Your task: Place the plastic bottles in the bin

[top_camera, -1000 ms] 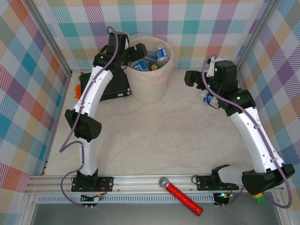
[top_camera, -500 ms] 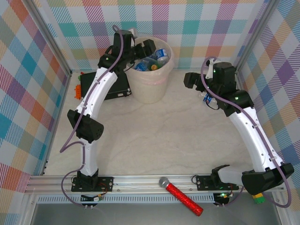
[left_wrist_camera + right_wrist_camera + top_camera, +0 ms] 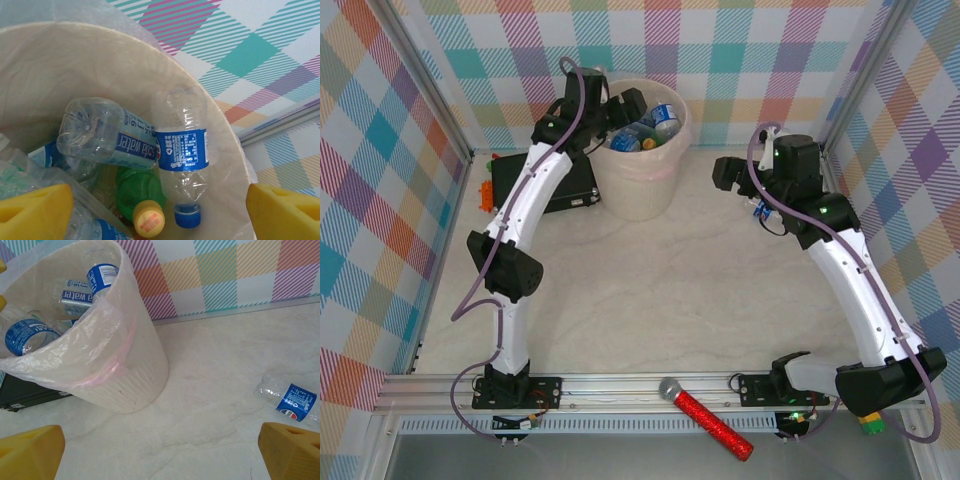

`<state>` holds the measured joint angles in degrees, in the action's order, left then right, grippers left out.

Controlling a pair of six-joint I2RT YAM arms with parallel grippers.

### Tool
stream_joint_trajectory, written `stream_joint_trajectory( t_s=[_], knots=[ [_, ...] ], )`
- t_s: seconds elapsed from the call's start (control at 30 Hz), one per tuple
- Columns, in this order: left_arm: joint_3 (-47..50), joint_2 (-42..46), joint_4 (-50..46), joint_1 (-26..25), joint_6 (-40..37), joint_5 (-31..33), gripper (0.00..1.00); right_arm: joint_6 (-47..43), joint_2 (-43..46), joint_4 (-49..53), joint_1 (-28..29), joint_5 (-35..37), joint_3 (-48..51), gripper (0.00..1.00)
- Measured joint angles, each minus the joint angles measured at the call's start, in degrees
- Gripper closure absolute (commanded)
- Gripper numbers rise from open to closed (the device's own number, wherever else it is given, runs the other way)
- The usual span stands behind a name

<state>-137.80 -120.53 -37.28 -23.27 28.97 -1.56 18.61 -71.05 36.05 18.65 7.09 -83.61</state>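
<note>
Bottle [image 3: 292, 401] alone near gaping right claw [image 3: 161, 437]; at least four bottles [image 3: 182, 150] in bin [image 3: 100, 65] under gaping left claw [image 3: 159, 197]

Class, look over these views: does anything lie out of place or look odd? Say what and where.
One clear blue-labelled bottle lies on its side on the table, outside the bin, right of it. A red glittery microphone lies askew across the near rail, no bottle at all.
</note>
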Motion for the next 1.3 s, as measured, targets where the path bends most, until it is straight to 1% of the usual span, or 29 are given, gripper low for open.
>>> stream_joint_trajectory(
  t_s=[0.23, 0.33, 0.43, 0.57, 0.63, 0.73, 0.83, 0.87, 0.97, 1.1, 1.3],
  knots=[
    [-0.17, 0.15, -0.26, -0.02, 0.15, -0.35, 0.1, 1.44, -1.16, 0.11, -2.43, 0.44, 0.74, 0.01],
    [-0.17, 0.74, -1.29, -0.26, 0.11, -0.52, 0.08, 3.04, -2.62, 0.52, -4.35, 0.42, 1.57, 0.01],
    [-0.17, 2.08, -2.03, -0.55, -0.24, -0.98, 0.07, 5.27, -4.5, 0.85, -7.13, -0.22, 2.78, 0.01],
    [0.63, 5.99, -2.71, -0.9, -0.74, -1.77, 0.06, 8.35, -6.38, 0.61, -11.15, -1.25, 5.79, 0.01],
    [3.04, 9.33, -2.69, -1.11, -1.22, -2.12, 0.06, 9.62, -7.61, 0.52, -12.9, -1.64, 6.91, 0.01],
    [9.11, 15.45, -2.12, -1.68, -1.7, -2.43, 0.05, 11.04, -9.94, 0.02, -15.37, -2.43, 7.3, 0.01],
    [17.27, 22.29, -0.76, -2.34, -2.08, -2.43, 0.03, 12.22, -12.83, -0.76, -18.14, -3.61, 7.32, 0.01],
    [20.22, 24.5, -0.09, -2.56, -2.23, -2.4, 0.0, 12.52, -14.01, -0.92, -19.21, -4.15, 7.3, 0.01],
    [28.35, 30.27, 1.05, -2.91, -2.78, -2.43, 0.0, 13.4, -18.69, -1.03, -22.25, -5.68, 6.58, 0.01],
    [36.63, 35.85, 1.38, -2.97, -2.89, -2.23, 0.0, 13.55, -27.36, -0.39, -24.68, -6.29, 1.86, 0.01],
    [41.44, 40.85, -0.28, -3.21, -2.89, -1.27, 0.0, 11.65, -38.27, 1.16, -25.51, -7.17, -8.04, 0.01]
  ],
)
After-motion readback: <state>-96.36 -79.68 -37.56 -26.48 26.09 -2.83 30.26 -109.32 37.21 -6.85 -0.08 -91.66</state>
